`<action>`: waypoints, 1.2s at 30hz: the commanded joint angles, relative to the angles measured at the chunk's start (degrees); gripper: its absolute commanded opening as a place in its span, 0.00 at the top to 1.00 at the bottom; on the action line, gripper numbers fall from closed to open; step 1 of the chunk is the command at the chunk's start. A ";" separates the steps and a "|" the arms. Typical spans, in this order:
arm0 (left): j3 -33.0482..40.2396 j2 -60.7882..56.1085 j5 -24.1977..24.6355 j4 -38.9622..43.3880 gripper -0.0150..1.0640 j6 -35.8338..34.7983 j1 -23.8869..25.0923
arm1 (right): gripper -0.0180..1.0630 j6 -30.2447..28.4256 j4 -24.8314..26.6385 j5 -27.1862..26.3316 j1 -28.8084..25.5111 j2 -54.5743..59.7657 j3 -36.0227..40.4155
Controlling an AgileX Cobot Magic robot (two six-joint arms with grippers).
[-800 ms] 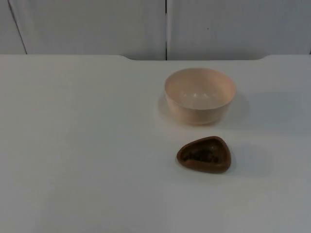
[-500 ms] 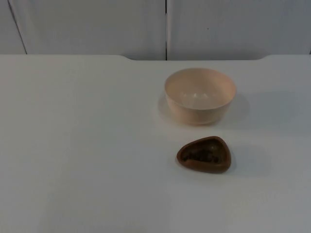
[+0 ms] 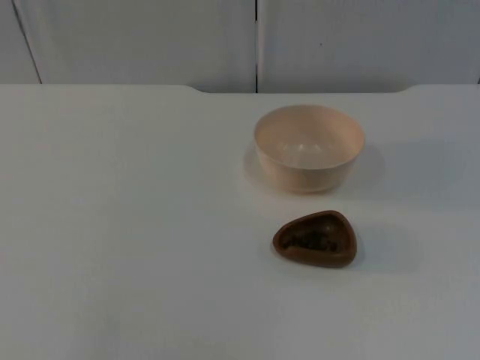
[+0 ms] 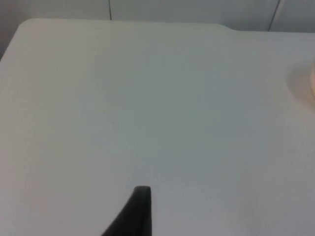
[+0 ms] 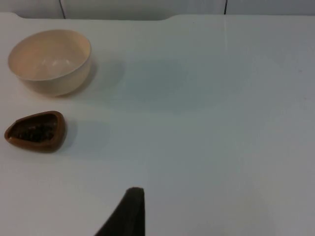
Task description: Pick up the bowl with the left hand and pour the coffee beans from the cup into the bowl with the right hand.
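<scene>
Two vessels stand apart on the white worktop (image 3: 135, 225): cream bowl (image 3: 308, 147) far, brown cup (image 3: 315, 239) holding coffee beans (image 3: 311, 240) nearer. Left gripper (image 4: 140, 196) and right gripper (image 5: 132, 196) hover over bare worktop; both are open.

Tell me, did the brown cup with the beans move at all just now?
No. The brown cup sits in the same place in front of the bowl, the same gap between them as in the earlier top views.
</scene>
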 commanded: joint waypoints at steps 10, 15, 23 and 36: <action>-0.41 4.71 -1.54 -5.33 0.01 -0.42 -0.12 | 0.01 0.16 -0.12 -0.32 -0.45 -0.26 0.07; -0.49 7.79 -2.47 -5.62 0.01 -0.42 -0.12 | 0.01 0.16 -0.12 -0.32 -0.45 -0.26 0.07; -0.49 12.99 -5.85 -9.06 0.01 0.75 -0.12 | 0.01 0.16 -0.12 -0.32 -0.45 -0.26 0.07; -4.60 21.93 -7.50 -9.70 0.01 2.67 -0.12 | 0.01 0.16 -0.12 -0.32 -0.45 -0.26 0.07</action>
